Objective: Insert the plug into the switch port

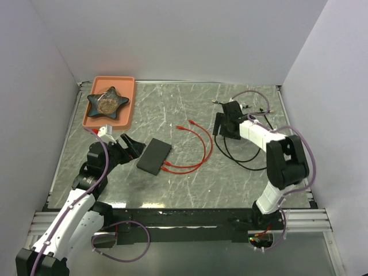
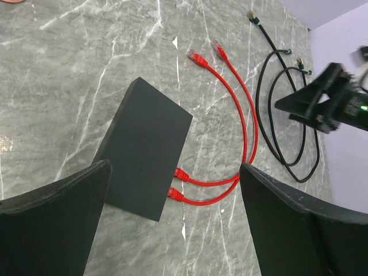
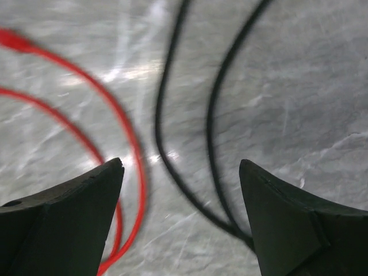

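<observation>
Nearest, the left gripper (image 1: 133, 147) hangs with jaws released at 8 o'clock of the switch (image 1: 154, 156), which lies flat mid-table with two red cables (image 1: 198, 152) at one long edge (their free plugs (image 1: 179, 127) lie at 1 o'clock). Farther off, the right gripper (image 1: 223, 123) gapes empty above the black cables (image 3: 156, 121). A star dish (image 1: 107, 102) sits in an orange tray (image 1: 125, 115) at 11 o'clock.

Grey marble-patterned tabletop (image 1: 172, 103), enclosed by plain pale walls (image 1: 184, 40) behind and on both sides of it; aluminium rail (image 1: 310, 221) along its near edge.
</observation>
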Robot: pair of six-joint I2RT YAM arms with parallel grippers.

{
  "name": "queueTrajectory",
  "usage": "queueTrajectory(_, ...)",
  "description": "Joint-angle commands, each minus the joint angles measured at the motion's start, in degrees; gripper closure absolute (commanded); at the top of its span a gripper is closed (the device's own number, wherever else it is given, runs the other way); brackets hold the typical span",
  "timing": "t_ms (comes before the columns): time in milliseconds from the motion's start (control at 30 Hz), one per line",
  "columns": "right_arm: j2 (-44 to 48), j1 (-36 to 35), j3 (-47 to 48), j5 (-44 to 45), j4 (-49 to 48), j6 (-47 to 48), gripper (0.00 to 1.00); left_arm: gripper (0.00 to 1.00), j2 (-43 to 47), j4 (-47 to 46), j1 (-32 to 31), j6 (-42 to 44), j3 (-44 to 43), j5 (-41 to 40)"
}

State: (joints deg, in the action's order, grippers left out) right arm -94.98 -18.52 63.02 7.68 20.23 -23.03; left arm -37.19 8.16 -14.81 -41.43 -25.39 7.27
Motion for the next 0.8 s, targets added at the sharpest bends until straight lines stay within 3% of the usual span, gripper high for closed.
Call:
queueTrajectory(0, -3.63, 2.08, 4.04, -2.85, 3.42, -3.43, 0.22, 0.01, -0.51, -1.66, 0.22, 0.47, -1.86, 1.34)
queueTrajectory(233, -7.06, 3.32, 3.16, -3.29, 2.8, -4.48, 0.36, 0.01, -0.51, -1.92, 0.22, 1.0, -1.6, 1.52)
queueTrajectory(267, -7.15, 3.32, 2.81, -3.11, 2.71, -4.57, 0.43, 0.01, -0.52, -2.01, 0.22, 1.0, -1.6, 1.61)
queueTrajectory(533, -8.91, 3.58, 1.75, -2.5, 2.88, -5.36, 0.44, 0.01, -0.25, -2.1, 0.22, 0.91, -1.68, 2.75)
queueTrajectory(567, -8.82, 3.58, 1.49, -2.32, 2.8, -5.54, 0.51, 0.01, -0.08, -2.1, 0.22, 0.91, -1.68, 2.93)
queueTrajectory(633, -8.73, 3.76, 1.49, -2.41, 2.8, -5.63, 0.51, 0.01, 0.36, -2.01, 0.22, 0.83, -1.77, 3.19)
queueTrajectory(667, -8.82, 3.67, 1.66, -2.32, 3.06, -5.63, 0.56, 0.01, 0.54, -2.01, 0.22, 0.82, -1.86, 3.19)
queueTrajectory(767, -9.61, 3.76, 2.72, -1.79, 4.37, -5.1, 0.57, 0.0, 1.33, -1.66, 0.22, 0.74, -1.95, 3.45)
